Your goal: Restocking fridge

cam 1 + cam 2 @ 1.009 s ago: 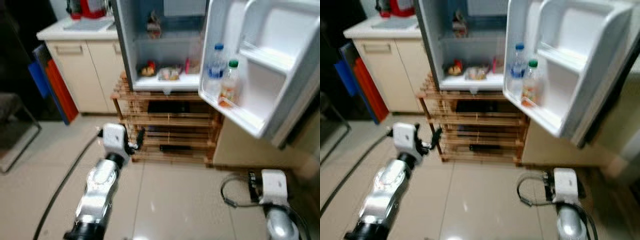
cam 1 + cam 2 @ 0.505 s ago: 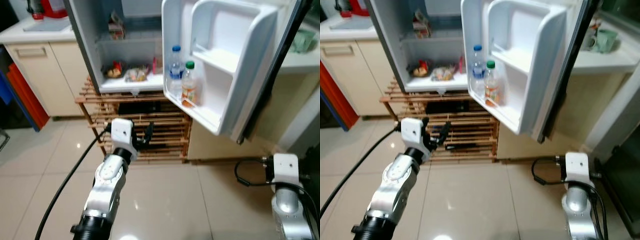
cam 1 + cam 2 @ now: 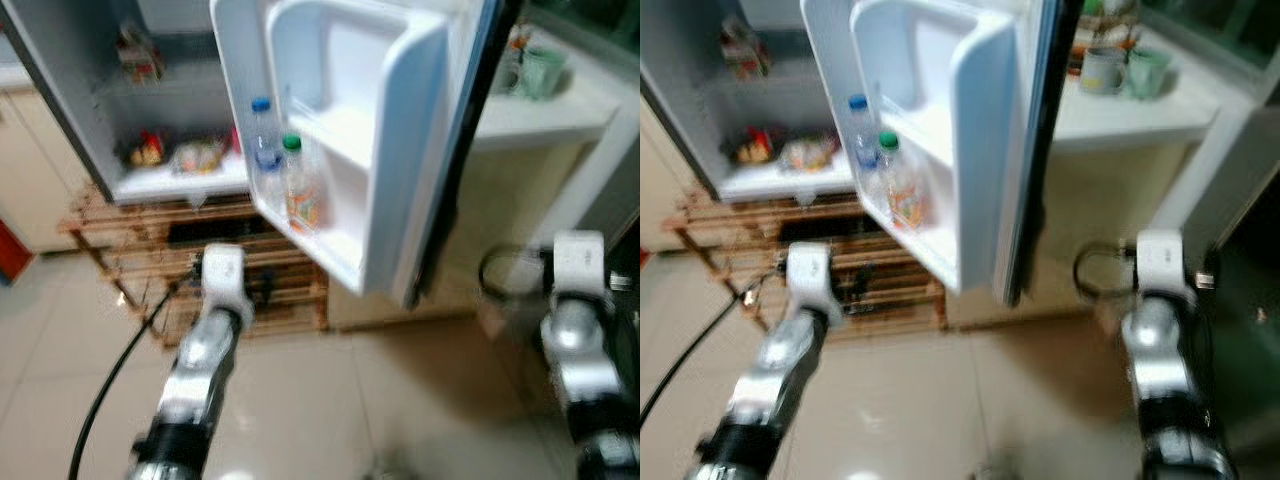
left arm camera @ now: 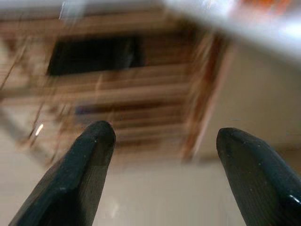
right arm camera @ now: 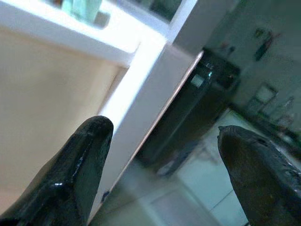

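At left, my left gripper hangs spread and empty before the slatted wooden rack. Two clear plastic bottles in the white fridge door look smooth, slippery; I'd grasp mid-body. My right gripper is also spread, empty.

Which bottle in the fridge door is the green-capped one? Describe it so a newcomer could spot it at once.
Start at the open white fridge door swung out in front of the robot. On its lowest shelf stand two clear plastic bottles side by side. The one meant is nearer the door's outer edge, with a green cap and an orange label, while its neighbour has a blue cap.
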### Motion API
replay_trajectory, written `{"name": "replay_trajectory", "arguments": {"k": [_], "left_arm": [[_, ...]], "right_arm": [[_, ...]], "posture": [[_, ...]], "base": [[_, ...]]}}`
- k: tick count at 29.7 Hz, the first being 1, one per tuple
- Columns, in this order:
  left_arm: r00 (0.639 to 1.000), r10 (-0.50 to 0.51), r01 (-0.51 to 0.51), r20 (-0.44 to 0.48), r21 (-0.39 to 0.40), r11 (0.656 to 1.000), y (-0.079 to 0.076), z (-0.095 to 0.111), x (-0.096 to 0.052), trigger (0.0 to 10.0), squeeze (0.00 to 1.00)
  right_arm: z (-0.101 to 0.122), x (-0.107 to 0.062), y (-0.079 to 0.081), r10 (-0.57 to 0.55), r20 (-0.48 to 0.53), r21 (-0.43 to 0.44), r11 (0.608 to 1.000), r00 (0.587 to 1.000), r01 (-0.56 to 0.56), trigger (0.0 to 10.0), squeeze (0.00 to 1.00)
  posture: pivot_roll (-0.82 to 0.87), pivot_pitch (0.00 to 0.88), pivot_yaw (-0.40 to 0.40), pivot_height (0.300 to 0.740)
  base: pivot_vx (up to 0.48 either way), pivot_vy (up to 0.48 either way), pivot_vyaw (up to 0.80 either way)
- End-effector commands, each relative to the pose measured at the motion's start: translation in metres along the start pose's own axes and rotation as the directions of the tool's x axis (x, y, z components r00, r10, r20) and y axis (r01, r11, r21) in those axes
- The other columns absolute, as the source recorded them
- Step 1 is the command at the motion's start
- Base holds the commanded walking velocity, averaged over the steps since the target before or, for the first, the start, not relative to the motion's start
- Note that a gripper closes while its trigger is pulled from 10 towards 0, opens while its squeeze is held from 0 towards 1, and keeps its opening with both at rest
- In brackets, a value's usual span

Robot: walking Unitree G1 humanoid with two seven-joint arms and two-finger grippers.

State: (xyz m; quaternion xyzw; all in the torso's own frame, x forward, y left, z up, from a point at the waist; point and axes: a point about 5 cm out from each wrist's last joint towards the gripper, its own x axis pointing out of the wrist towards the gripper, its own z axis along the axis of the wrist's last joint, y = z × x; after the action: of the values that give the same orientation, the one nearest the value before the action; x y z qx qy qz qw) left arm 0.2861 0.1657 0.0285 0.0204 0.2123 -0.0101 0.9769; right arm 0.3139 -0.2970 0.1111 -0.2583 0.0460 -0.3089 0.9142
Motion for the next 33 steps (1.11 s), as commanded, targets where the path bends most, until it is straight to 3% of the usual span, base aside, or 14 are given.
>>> {"name": "replay_trajectory", "arguments": {"k": [1, 3, 9, 15, 17, 20, 21, 23, 24, 25, 26, 28, 30, 33], "left_arm": [[0.997, -0.004, 0.007, -0.072, 0.041, 0.999, -0.001, -0.009, 0.001, 10.0, 0.0], [0.962, -0.051, 0.082, -0.269, 0.104, 0.991, -0.005, -0.039, -0.001, 10.0, 0.0], [0.893, -0.064, 0.126, -0.446, 0.111, 0.986, 0.001, -0.078, -0.011, 10.0, 0.0], [0.818, 0.004, 0.121, -0.575, 0.18, 0.976, 0.028, -0.114, -0.029, 10.0, 0.0], [0.769, 0.013, 0.194, -0.639, 0.253, 0.948, 0.038, -0.138, -0.048, 10.0, 0.0], [0.688, 0.055, 0.231, -0.724, 0.29, 0.929, 0.053, -0.166, -0.074, 10.0, 0.0], [0.688, 0.055, 0.231, -0.724, 0.29, 0.929, 0.053, -0.166, -0.074, 10.0, 0.0], [0.593, 0.073, 0.232, -0.802, 0.258, 0.938, 0.066, -0.19, -0.102, 10.0, 0.0], [0.593, 0.073, 0.232, -0.802, 0.258, 0.938, 0.066, -0.19, -0.102, 10.0, 0.0], [0.569, 0.074, 0.257, -0.819, 0.263, 0.93, 0.068, -0.197, -0.111, 10.0, 0.0], [0.561, 0.064, 0.269, -0.825, 0.255, 0.929, 0.067, -0.199, -0.113, 10.0, 0.0], [0.562, 0.044, 0.278, -0.826, 0.239, 0.93, 0.063, -0.199, -0.112, 10.0, 0.0], [0.582, 0.032, 0.269, -0.813, 0.229, 0.935, 0.058, -0.196, -0.106, 10.0, 0.0], [0.669, 0.016, 0.241, -0.743, 0.237, 0.941, 0.05, -0.177, -0.082, 10.0, 0.0]], "right_arm": [[-0.001, 0.0, 0.009, 0.022, -0.03, 0.016, 1.0, 0.999, -0.022, 10.0, 0.0], [0.025, 0.011, 0.021, 0.076, -0.008, 0.108, 0.991, 0.997, -0.075, 10.0, 0.0], [0.056, 0.011, 0.045, 0.229, 0.05, 0.273, 0.933, 0.972, -0.234, 10.0, 0.0], [0.095, -0.02, 0.077, 0.504, 0.253, 0.308, 0.768, 0.826, -0.562, 10.0, 0.0], [0.116, -0.046, 0.085, 0.624, 0.376, 0.226, 0.655, 0.685, -0.721, 10.0, 0.0], [0.135, -0.068, 0.083, 0.692, 0.449, 0.185, 0.547, 0.566, -0.816, 10.0, 0.0], [0.135, -0.068, 0.083, 0.692, 0.449, 0.185, 0.547, 0.566, -0.816, 10.0, 0.0], [0.167, -0.106, 0.074, 0.764, 0.557, 0.104, 0.325, 0.326, -0.94, 10.0, 0.0], [0.167, -0.106, 0.074, 0.764, 0.557, 0.104, 0.325, 0.326, -0.94, 10.0, 0.0], [0.188, -0.133, 0.059, 0.759, 0.633, 0.088, 0.122, 0.15, -0.989, 10.0, 0.0], [0.193, -0.14, 0.051, 0.747, 0.657, 0.082, 0.055, 0.096, -0.995, 10.0, 0.0], [0.193, -0.136, 0.044, 0.734, 0.67, 0.126, 0.032, 0.109, -0.992, 10.0, 0.0], [0.183, -0.121, 0.047, 0.742, 0.642, 0.203, 0.079, 0.193, -0.976, 10.0, 0.0], [0.149, -0.09, 0.057, 0.768, 0.493, 0.323, 0.273, 0.408, -0.906, 10.0, 0.0]], "posture": [[-0.2, 0.0, 0.025, 0.74], [-0.19, 0.0, 0.019, 0.74], [-0.18, 0.0, 0.009, 0.74], [-0.19, 0.0, 0.032, 0.74], [-0.2, 0.0, 0.039, 0.74], [-0.21, 0.0, 0.047, 0.74], [-0.21, 0.0, 0.047, 0.74], [-0.22, 0.0, 0.057, 0.74], [-0.22, 0.0, 0.057, 0.74], [-0.23, 0.0, 0.061, 0.74], [-0.23, 0.0, 0.061, 0.74], [-0.23, 0.0, 0.061, 0.74], [-0.23, 0.0, 0.062, 0.74], [-0.23, 0.0, 0.061, 0.74]], "base": [[0.0, 0.0, 0.0], [0.0, 0.0, 0.0], [0.0, 0.0, 0.0], [0.0, 0.0, 0.0], [0.0, 0.0, 0.0], [0.0, 0.0, 0.0], [0.0, 0.0, 0.0], [0.0, 0.0, 0.0], [0.0, 0.0, 0.0], [0.0, 0.0, 0.0], [0.0, 0.0, 0.0], [0.0, 0.0, 0.0], [0.0, 0.0, 0.0], [0.0, 0.0, 0.0]]}}
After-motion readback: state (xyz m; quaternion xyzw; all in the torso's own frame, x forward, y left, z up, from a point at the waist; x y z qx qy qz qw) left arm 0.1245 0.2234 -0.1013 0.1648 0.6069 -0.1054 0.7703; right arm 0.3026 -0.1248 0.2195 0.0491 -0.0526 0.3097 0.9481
